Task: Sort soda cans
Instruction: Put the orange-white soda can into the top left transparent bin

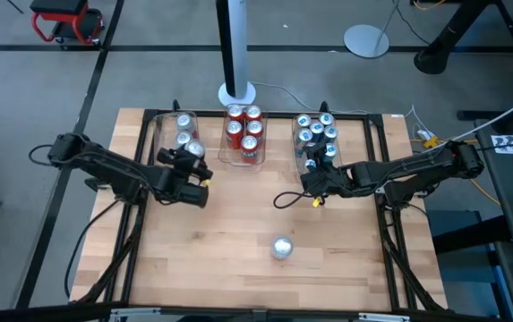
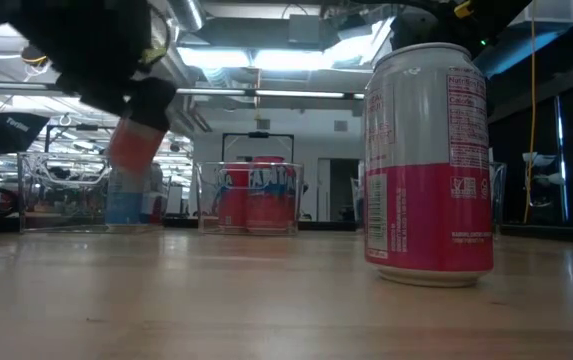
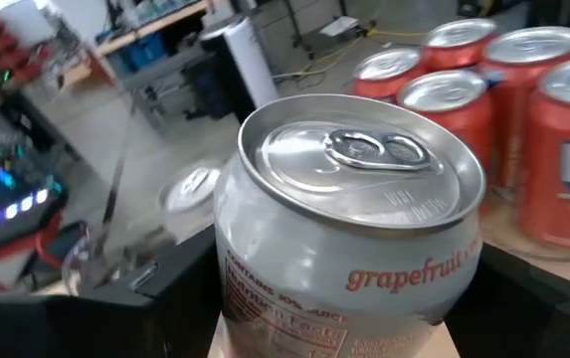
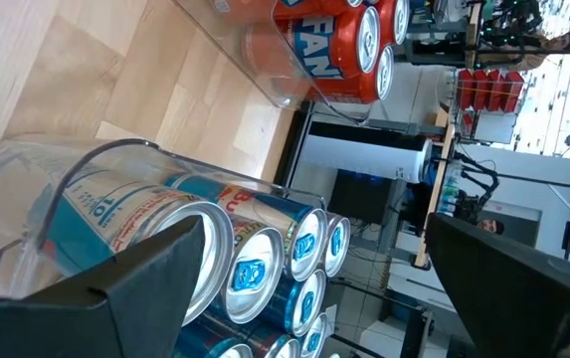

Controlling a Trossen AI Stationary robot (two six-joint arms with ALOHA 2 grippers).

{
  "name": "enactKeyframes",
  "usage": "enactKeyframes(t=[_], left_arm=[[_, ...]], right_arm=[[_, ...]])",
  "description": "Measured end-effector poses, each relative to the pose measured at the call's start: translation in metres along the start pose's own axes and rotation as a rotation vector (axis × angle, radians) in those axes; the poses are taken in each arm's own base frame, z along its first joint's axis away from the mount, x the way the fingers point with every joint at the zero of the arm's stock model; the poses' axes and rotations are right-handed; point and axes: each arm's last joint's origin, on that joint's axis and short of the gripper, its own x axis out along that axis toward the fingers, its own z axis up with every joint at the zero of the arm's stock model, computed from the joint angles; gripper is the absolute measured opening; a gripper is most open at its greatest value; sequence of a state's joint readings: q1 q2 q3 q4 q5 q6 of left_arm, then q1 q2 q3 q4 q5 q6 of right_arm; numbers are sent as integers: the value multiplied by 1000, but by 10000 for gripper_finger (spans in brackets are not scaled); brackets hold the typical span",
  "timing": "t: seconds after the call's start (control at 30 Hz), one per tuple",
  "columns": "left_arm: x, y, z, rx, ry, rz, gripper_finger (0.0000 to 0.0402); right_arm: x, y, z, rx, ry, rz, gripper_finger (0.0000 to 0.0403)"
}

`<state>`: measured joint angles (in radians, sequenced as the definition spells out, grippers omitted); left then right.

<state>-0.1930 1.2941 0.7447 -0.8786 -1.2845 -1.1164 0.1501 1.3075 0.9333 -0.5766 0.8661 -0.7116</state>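
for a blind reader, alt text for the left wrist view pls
A silver grapefruit soda can fills the frame, held between the left end effector's dark fingers. Behind it stand red cans with silver tops, and a blurred workshop floor lies beyond.

the grapefruit can (image 3: pixel 349 239) is running off the picture's bottom edge. a blurred can (image 2: pixel 131 165) is showing only partly behind it, its label unreadable.

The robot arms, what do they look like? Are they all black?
Mostly, yes. Both arms are dark, thin and jointed, with black cables looping alongside them. The left gripper and the right gripper are chunky black blocks, each with a small yellow mark by the fingers. Up close, the right gripper's fingers look like flat, wide, dark paddles.
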Motion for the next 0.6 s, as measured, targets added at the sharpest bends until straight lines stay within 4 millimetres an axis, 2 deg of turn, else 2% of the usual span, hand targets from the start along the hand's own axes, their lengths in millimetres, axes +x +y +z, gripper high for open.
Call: enactKeyframes(t=[0.6], left_arm=[[16, 17, -60, -330, 14, 45, 292]], right_arm=[[0, 0, 0, 1, 0, 0, 380]])
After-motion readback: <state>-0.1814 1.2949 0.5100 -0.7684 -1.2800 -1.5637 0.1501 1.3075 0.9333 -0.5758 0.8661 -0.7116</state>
